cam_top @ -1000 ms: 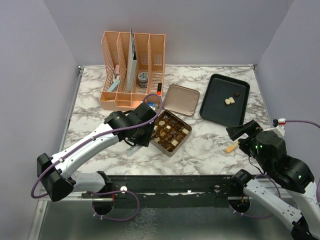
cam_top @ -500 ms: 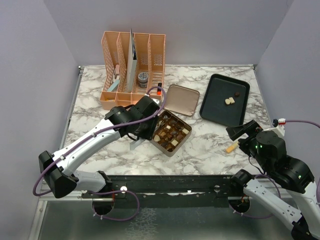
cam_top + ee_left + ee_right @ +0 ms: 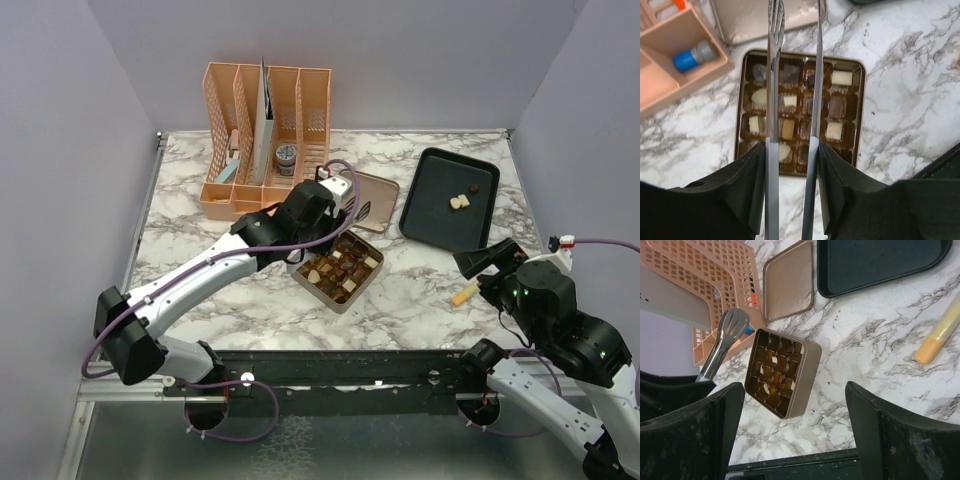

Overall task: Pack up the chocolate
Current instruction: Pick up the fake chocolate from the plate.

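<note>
Left hand (image 3: 791,150) pinches empty metal tongs (image 3: 771,75) above the partly filled gold tin (image 3: 802,385); right hand (image 3: 792,405) hovers spread. Next move, likely: reach the chocolates (image 3: 460,202) on the black tray (image 3: 435,225).

Marble table (image 3: 420,290), lilac walls (image 3: 400,60)

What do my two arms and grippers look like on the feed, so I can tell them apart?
Both arms have white links between bulky black joints and a purple cable looped alongside. The right arm shows a small green light; the left arm shows one too. The left gripper and right gripper have broad matte black fingers, the right's dusty.
</note>
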Controlling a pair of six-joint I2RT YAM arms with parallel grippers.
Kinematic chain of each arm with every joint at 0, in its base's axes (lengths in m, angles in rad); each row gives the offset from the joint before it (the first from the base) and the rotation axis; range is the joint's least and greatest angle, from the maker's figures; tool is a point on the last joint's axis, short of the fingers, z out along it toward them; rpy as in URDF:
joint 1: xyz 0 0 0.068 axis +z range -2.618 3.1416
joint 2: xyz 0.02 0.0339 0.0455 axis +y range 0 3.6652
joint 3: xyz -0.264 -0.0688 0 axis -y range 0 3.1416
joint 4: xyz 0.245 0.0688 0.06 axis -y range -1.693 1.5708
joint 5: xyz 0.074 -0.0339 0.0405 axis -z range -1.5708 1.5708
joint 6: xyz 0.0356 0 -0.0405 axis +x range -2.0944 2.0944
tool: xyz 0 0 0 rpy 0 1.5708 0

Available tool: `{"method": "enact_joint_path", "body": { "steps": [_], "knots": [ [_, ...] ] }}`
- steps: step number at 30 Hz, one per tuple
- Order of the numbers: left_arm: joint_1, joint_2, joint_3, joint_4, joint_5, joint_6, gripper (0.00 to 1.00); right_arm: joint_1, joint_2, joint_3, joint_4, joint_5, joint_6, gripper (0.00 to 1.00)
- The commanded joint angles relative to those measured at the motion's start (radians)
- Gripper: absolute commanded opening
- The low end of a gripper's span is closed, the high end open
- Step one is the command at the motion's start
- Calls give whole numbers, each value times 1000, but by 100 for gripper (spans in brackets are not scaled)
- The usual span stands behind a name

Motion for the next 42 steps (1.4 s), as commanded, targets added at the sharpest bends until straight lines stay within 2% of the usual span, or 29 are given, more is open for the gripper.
{"method": "enact_joint_path", "body": {
  "steps": [1,10,17,29,42],
  "knots": [
    [-11,81,-10,265,15,131,47,-3,-10,25,20,20,-12,86],
    [-42,291,33,529,51,244,48,-3,-21,41,14,33,-6,86],
    [-58,517,163,623,86,290,48,-3,-20,48,35,17,-32,87],
    [-72,848,558,561,128,308,48,-3,-32,91,6,39,-35,87],
    [-81,1019,717,541,159,311,51,-3,-25,106,-3,32,-31,87]
  ]
}}
